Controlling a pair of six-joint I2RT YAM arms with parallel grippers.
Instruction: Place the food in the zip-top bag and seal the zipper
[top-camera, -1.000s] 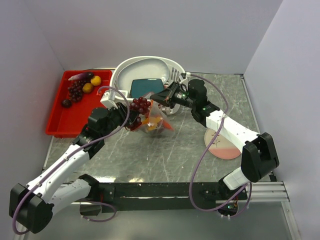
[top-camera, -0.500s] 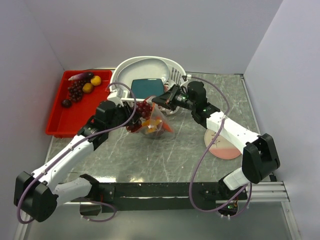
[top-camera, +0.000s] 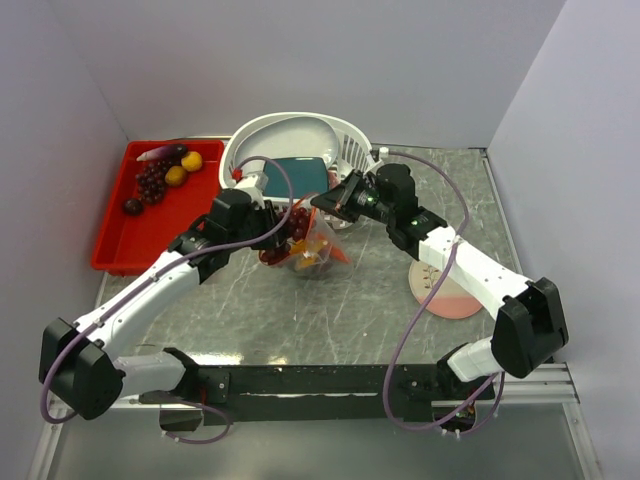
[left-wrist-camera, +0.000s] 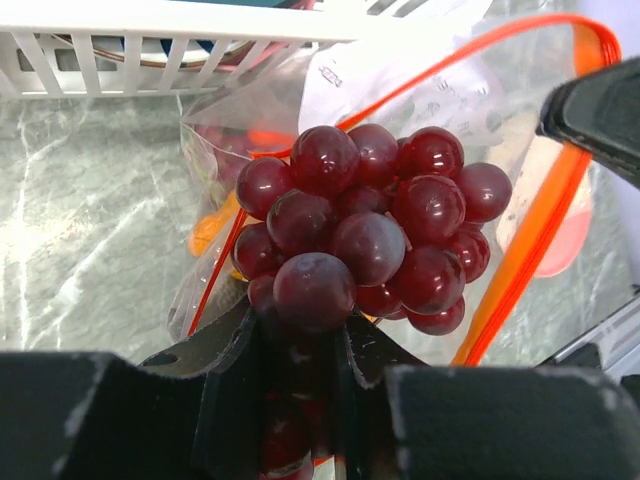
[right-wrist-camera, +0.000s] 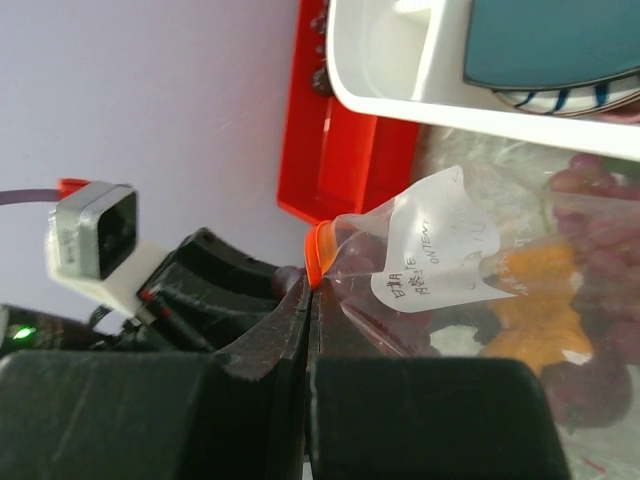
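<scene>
The clear zip-top bag (top-camera: 318, 250) lies in front of the white basket, mouth held open. Its red-orange zipper (left-wrist-camera: 520, 245) rims the mouth. My right gripper (top-camera: 338, 200) is shut on the bag's zipper edge (right-wrist-camera: 315, 258) and holds it up. My left gripper (top-camera: 272, 232) is shut on a dark purple grape bunch (left-wrist-camera: 365, 225) and holds it right at the bag's mouth (top-camera: 290, 225). An orange toy food (right-wrist-camera: 535, 290) lies inside the bag. More food sits in the red tray: a grape bunch (top-camera: 150, 182), two yellow fruits (top-camera: 183, 167) and an eggplant (top-camera: 165, 153).
A red tray (top-camera: 140, 235) stands at the far left. The white slotted basket (top-camera: 345, 135) holds a teal dish (top-camera: 300, 172) behind the bag. A round pink-and-cream plate (top-camera: 445, 292) lies under the right forearm.
My left gripper has lowered the grape bunch slightly, still at the bag's mouth. My right gripper has kept its hold on the bag's edge and shifted slightly right.
</scene>
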